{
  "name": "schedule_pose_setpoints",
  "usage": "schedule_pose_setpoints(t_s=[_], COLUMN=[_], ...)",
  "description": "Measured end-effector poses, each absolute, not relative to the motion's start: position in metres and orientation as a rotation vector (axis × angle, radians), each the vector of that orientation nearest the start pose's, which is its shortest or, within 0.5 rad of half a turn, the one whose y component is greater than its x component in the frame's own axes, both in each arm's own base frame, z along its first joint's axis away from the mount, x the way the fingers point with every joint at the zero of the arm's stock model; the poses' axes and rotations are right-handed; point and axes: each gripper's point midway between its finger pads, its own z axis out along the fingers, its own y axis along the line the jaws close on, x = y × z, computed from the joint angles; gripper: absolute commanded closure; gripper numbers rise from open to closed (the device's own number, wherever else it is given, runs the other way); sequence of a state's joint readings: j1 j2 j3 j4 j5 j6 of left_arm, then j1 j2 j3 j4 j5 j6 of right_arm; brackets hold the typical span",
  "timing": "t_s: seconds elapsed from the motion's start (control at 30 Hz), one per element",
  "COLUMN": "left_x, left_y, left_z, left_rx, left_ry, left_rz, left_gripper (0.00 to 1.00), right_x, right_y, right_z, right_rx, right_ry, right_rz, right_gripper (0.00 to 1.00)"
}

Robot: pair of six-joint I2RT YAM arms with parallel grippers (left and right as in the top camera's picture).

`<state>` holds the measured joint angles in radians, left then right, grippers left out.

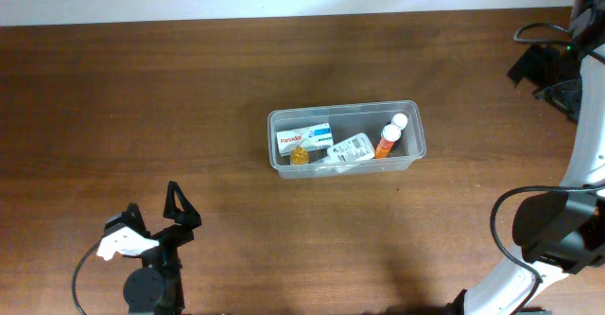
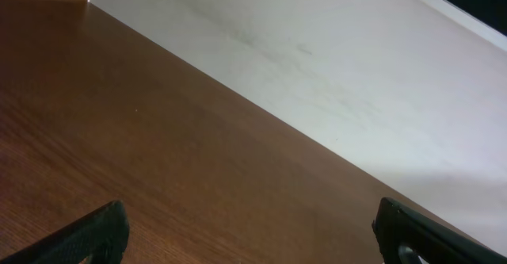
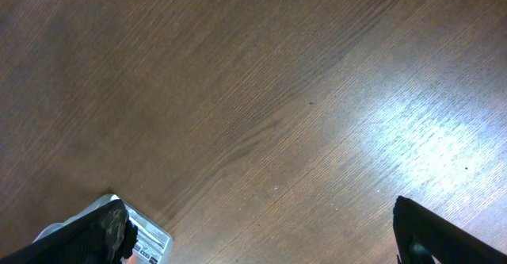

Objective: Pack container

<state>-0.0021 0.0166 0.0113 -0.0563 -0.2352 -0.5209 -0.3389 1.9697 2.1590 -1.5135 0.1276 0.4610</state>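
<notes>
Container [image 1: 346,108] looks packed to me; left gripper [image 2: 249,239] and right gripper [image 3: 257,232] both sit wide open, so I'd avoid nudging it.

Container [image 1: 346,113] clear glossy plastic; table [image 1: 189,97] brown wood grain, smooth, slight sheen; wall [image 2: 356,74] matt white.

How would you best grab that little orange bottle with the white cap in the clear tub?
Probably grip the orange bottle mid-body from straight above, pinching across its narrow width. It lies slanted in the container, at its right end, cap toward the far wall, and the walls block sideways approaches.
</notes>
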Motion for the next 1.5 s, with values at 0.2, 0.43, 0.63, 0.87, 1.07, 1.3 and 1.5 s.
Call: schedule_pose_setpoints(t_s=[0.2,0.43,0.63,0.87,1.07,1.3,1.5], left_x=[0.2421,0.2421,0.2421,0.2421,0.2421,0.2421,0.2421], left_y=[0.0395,0.0395,0.0395,0.0395,0.0395,0.0395,0.0395], left_z=[0.1616,0.1617,0.1617,0.1617,0.1617,0.1616,0.1617], left_rx=[-0.591,-0.591,-0.591,-0.591,-0.591,-0.591,-0.591], left_ry=[1.525,1.524,1.524,1.524,1.524,1.525,1.524], left_rz=[-0.209,-0.210,-0.210,-0.210,-0.210,-0.209,-0.210], left_gripper=[0.01,0.01,0.00,0.01,0.01,0.01,0.01], right_x=[0.3808,0.3808,0.3809,0.3809,0.3808,0.3809,0.3791], right_y=[-0.1575,-0.1575,-0.1575,-0.1575,-0.1575,-0.1575,-0.1568], right_z=[0.2247,0.2247,0.2247,0.2247,0.2247,0.2247,0.2316], right_rx=[1.144,1.144,1.144,1.143,1.144,1.144,1.138], right_ry=[2.647,2.647,2.647,2.647,2.647,2.647,2.630], right_rz=[-0.163,-0.163,-0.162,-0.162,-0.163,-0.162,-0.160], right_gripper=[0.02,0.02,0.02,0.02,0.02,0.02,0.02])
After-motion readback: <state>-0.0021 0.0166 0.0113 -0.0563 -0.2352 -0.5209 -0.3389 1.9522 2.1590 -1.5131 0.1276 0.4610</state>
